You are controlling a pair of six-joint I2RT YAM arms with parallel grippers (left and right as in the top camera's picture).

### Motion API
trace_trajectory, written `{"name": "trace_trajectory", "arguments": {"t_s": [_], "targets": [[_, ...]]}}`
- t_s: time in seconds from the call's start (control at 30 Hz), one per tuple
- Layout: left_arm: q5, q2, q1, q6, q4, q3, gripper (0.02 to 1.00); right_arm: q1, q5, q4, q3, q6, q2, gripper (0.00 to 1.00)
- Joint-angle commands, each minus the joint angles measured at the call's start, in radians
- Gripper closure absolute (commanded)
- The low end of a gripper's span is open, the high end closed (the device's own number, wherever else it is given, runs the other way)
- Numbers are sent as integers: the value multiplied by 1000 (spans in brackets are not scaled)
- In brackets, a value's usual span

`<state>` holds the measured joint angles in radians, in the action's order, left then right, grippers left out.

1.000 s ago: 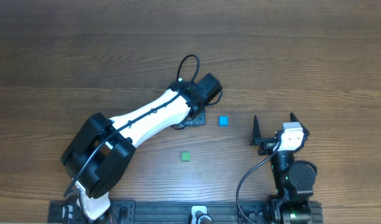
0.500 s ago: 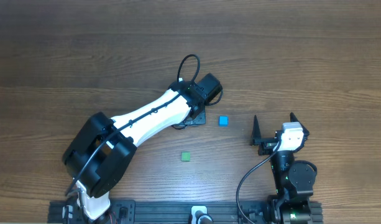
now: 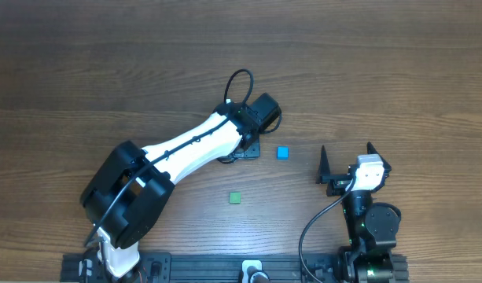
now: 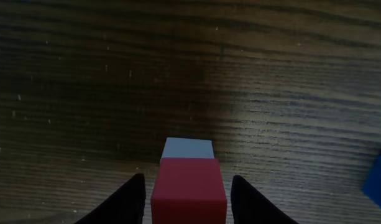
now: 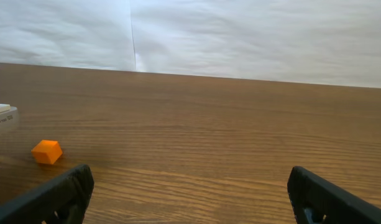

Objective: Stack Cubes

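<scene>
Left pincer (image 4: 188, 178) slightly open astride red cube (image 4: 189, 194), seemingly not touching, right pincer (image 3: 345, 148) wide open, empty.

The red cube (image 4: 189, 190) is cut off by the picture's edge and hides most of a pale cube (image 4: 188, 148). The blue cube (image 4: 380, 186) is also cut off.

Brown wooden table (image 3: 83, 63), white wall behind (image 5: 240, 37)

Dark wooden table (image 3: 107, 63) — white wall (image 5: 240, 37) behind.
</scene>
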<state>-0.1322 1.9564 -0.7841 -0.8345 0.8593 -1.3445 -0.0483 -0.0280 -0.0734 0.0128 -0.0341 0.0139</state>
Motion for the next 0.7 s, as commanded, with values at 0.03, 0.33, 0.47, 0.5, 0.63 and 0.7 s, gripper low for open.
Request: {"name": "trace_trajectory", "arguments": {"t_s": [0.03,0.33,0.47,0.5,0.63,0.7], "targets": [[-18,13,2,-9,-3,-12,457,-5,-8,2,-8,-5,-8,9],[-85,16,80,35,40,-209,378,-5,-8,2,-8,-5,-8,9],[-55,69,147,80,36,-308,384,-5,-8,2,-8,-5,-8,7],[-51,102,156,95,36,-338,384,-5,-8,2,-8,-5,-8,7],[-36,186,158,129,18,-368,393,-5,-8,2,-8,-5,-8,7],[-25,209,158,132,6,-368,391,-5,-8,2,-8,-5,-8,7]]}}
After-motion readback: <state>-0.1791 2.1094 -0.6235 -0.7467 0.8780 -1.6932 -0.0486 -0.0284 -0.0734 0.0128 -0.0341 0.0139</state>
